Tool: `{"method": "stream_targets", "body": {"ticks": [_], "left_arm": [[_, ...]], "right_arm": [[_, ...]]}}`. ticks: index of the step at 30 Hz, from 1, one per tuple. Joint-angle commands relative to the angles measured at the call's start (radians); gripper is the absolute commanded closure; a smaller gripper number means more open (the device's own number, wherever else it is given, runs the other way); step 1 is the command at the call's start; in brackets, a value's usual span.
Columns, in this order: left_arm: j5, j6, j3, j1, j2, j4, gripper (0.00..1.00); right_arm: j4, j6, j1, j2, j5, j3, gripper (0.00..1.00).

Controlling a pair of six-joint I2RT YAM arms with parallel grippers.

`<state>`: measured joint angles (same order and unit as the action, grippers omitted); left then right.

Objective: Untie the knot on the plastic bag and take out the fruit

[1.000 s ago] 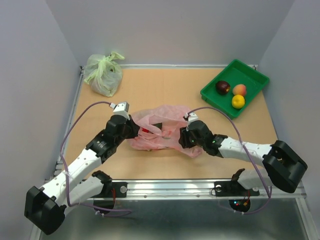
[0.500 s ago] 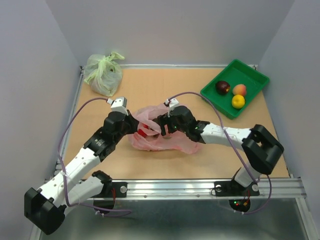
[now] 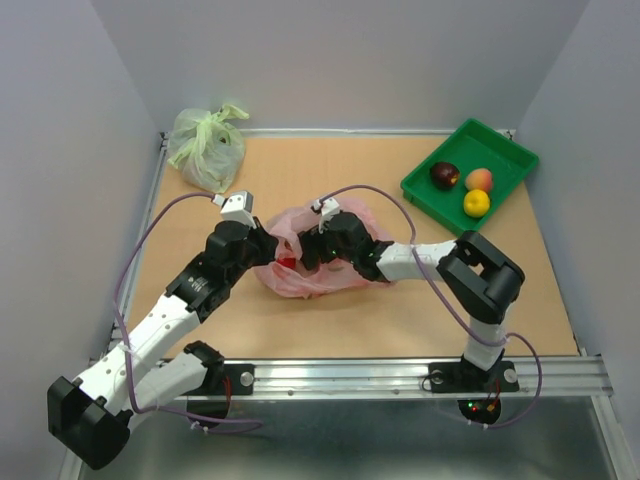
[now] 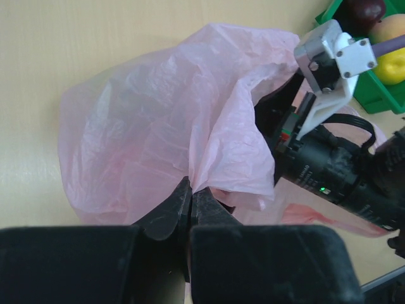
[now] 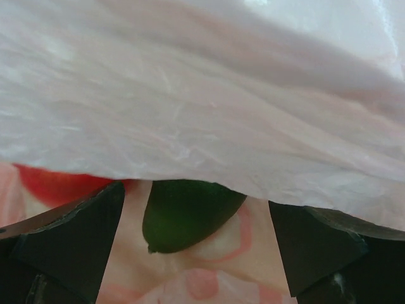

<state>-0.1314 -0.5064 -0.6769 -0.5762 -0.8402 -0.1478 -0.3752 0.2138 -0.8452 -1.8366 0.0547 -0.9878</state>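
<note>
The pink plastic bag (image 3: pixel 330 272) lies crumpled at mid-table, its mouth lifted open; the knot is out of view. My left gripper (image 3: pixel 268 250) (image 4: pixel 191 190) is shut on a fold of the bag's edge and holds it up. My right gripper (image 3: pixel 304 250) (image 5: pixel 196 247) reaches into the bag's mouth from the right, open wide under the pink film (image 5: pixel 202 95). Between its fingers (image 5: pixel 69 234), without touching them, lies a dark green fruit (image 5: pixel 186 212). A red fruit (image 5: pixel 57 183) (image 3: pixel 287 262) sits just to its left inside the bag.
A green tray (image 3: pixel 505 150) at the back right holds a dark purple fruit (image 3: pixel 445 175), a peach one (image 3: pixel 479 179) and a yellow one (image 3: pixel 476 203). A tied pale green bag (image 3: pixel 207 148) sits at the back left corner. The right wrist (image 4: pixel 329 164) crowds the bag's right side.
My right arm has swung left from the bag's right side into its mouth, and its jaws have spread open. The left gripper has kept its hold on the bag's edge.
</note>
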Motion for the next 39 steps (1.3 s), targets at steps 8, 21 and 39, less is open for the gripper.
{"method": "stream_targets", "body": {"ticks": [8, 21, 39], "left_arm": [[-0.011, 0.002, -0.027, -0.004, 0.021, 0.011, 1.00], [-0.146, 0.017, -0.033, -0.002, 0.012, -0.010, 1.00], [-0.235, 0.232, -0.093, -0.002, 0.015, 0.034, 1.00]], "right_arm": [[-0.248, 0.018, -0.005, -0.104, 0.091, -0.016, 0.24], [-0.213, -0.074, -0.006, 0.262, 0.033, 0.221, 0.98], [0.076, -0.248, 0.095, 0.599, 0.537, 0.206, 1.00]]}}
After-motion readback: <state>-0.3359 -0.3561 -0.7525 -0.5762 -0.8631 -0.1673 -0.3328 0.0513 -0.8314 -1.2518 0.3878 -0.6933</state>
